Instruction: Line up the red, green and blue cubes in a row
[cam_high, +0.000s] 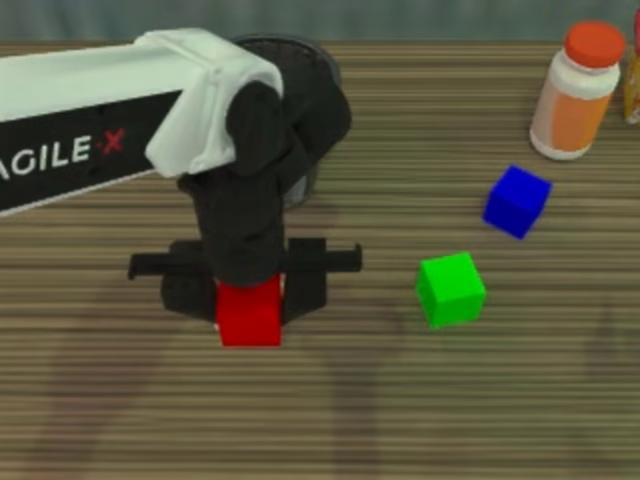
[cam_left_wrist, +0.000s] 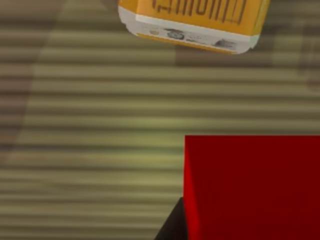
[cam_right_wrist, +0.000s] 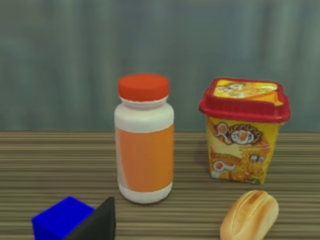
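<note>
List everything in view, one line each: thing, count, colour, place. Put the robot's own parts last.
red cube: 1, bright red, centre-left of the table, between the left end effector's fingers
green cube: 1, bright green, right of centre
blue cube: 1, deep blue, right side, behind the green cube
bottle: 1, white with orange label and red-orange cap, far right corner
tub: 1, yellow with red lid, beside the bottle
bread roll: 1, golden brown, in front of the tub
box: 1, yellow-orange, labelled, seen only in the left wrist view
bin: 1, dark, far side, mostly hidden under the left arm
table: 1, striped brown wood
left end effector: 1, black, at the red cube
right end effector: only a dark finger tip shows, near the blue cube
</note>
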